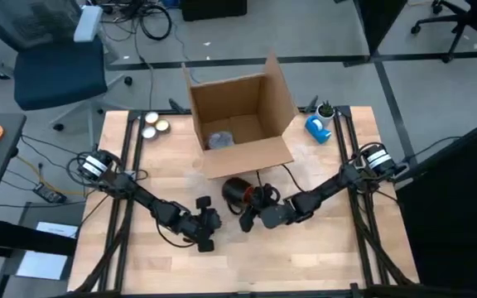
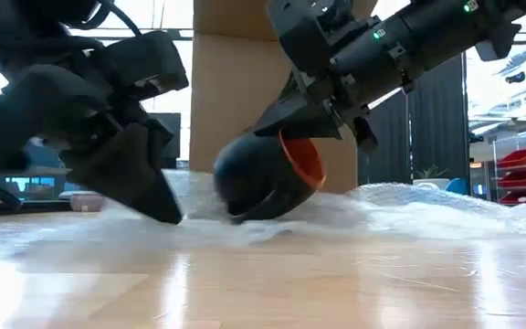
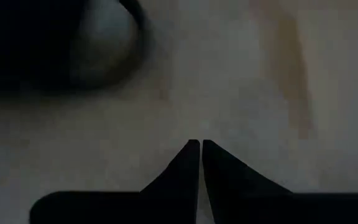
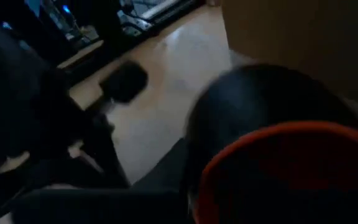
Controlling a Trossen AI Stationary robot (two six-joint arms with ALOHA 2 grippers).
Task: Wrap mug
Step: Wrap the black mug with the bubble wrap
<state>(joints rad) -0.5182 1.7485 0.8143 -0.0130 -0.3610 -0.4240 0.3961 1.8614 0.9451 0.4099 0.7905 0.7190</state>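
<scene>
No text, label, brand, number or sign can be read in any of the views. The cardboard box shows plain brown faces, and the white sheets of paper on the floor to the left of the table are too small to make out any writing.

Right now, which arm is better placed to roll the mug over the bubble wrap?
Probably the right. The right gripper is already on the mug, which lies on its side on the bubble wrap. The left gripper presses the wrap's edge, fingers shut.
</scene>
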